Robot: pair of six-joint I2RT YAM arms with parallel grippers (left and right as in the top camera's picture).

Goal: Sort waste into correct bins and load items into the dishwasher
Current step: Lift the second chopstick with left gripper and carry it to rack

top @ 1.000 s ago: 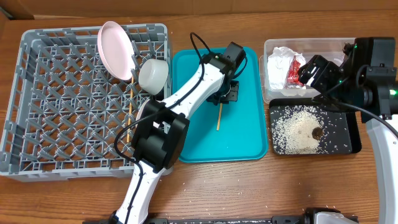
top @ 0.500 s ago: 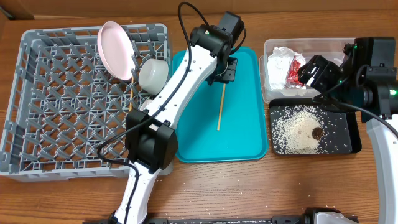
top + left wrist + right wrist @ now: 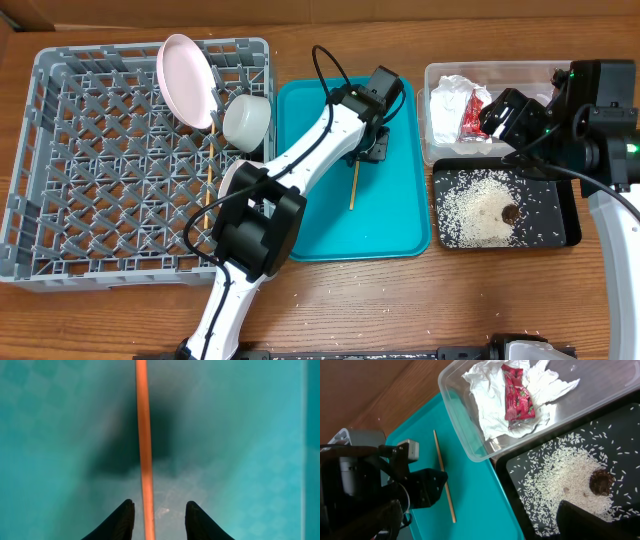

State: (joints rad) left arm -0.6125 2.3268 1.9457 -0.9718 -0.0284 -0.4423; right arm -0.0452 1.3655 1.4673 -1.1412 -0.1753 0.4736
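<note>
The thin wooden chopstick (image 3: 143, 435) lies flat on the big teal plastic tray (image 3: 400, 225). The left arm's two black fingers (image 3: 364, 150) are right over the middle of it. Seen from the left wrist, the stick runs straight out ahead, down the gap between the two fingers, so its long side points the same way they do. It sits a bit closer to one finger than to the other. The fingers are only a little way apart, with some teal showing on each side of the stick. They are not touching it and they hold nothing. I think a squeeze from here would catch the stick across its thin side, which is the easy way to pick it up. The right arm's fingers (image 3: 497, 113) are well off to the side, over the clear plastic tub (image 3: 440, 75), spread wide and empty. So the left arm is much the nearer one. The stick's likely home is the large grey plastic dish rack (image 3: 40, 150), on the other side of the left fingers. Half a second ago these fingers were further up the stick and more of it showed. Now they have come back over its middle, and the stick has not moved.
</note>
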